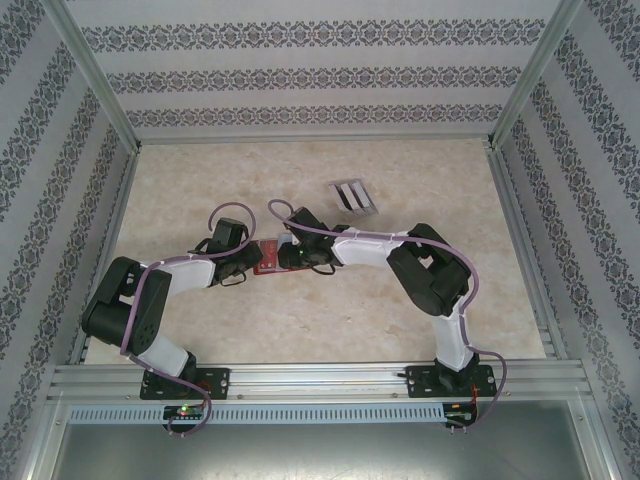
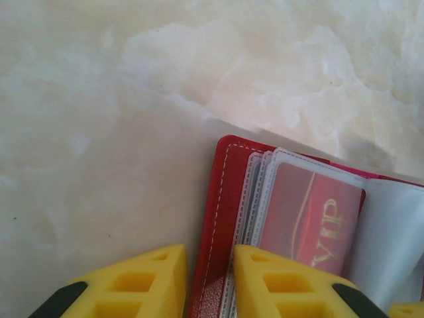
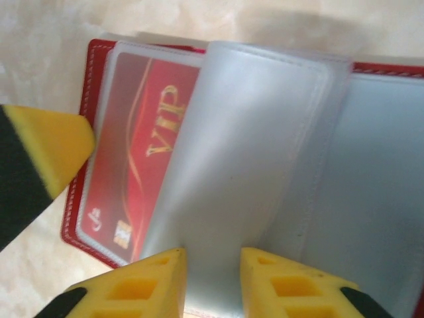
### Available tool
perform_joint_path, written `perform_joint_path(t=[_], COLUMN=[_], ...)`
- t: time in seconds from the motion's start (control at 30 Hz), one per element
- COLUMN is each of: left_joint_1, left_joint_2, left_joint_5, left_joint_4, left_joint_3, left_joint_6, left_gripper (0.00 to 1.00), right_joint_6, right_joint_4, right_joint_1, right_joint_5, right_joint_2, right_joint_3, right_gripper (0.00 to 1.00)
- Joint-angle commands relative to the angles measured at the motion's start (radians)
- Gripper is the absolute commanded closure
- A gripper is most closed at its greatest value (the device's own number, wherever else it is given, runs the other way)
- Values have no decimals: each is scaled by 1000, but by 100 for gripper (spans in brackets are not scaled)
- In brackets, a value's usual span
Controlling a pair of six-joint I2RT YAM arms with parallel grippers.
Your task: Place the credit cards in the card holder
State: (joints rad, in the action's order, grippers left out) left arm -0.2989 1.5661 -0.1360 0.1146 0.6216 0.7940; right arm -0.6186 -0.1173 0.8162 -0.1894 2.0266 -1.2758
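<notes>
Left gripper (image 2: 210, 255), jaws slightly apart, straddles the stitched edge of the open red leather-like card holder (image 2: 222, 192) mid-table; grip unclear. A stiff, slick red plastic card (image 3: 149, 146) sits sleeved. Right gripper (image 3: 212, 255), likewise, straddles a limp clear sleeve (image 3: 265, 146); the firm cover edge seems safest to hold.

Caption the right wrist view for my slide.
Open red card holder, red VIP card pocketed, clear sleeve arched up ahead of the right tool.
</notes>
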Motion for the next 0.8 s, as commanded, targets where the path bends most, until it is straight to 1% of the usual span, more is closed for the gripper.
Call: perform_joint_path(t=[0.0, 0.1, 0.47, 0.77], left_joint_1=[0, 0, 9, 11], left_joint_2=[45, 52, 45, 50], left_joint_5=[-55, -58, -65, -71], left_joint_4=[13, 17, 25, 36], left_joint_3=[-11, -14, -19, -24], left_joint_6=[6, 6, 9, 14], left_gripper=[74, 74, 74, 74], right_joint_6=[-10, -15, -9, 52], right_joint_4=[46, 81, 152, 120], right_joint_1=[12, 12, 3, -7], right_joint_5=[-58, -84, -101, -70], right_joint_2=[7, -9, -24, -100], right_joint_3=[-13, -3, 5, 3], right_gripper=[74, 74, 74, 72])
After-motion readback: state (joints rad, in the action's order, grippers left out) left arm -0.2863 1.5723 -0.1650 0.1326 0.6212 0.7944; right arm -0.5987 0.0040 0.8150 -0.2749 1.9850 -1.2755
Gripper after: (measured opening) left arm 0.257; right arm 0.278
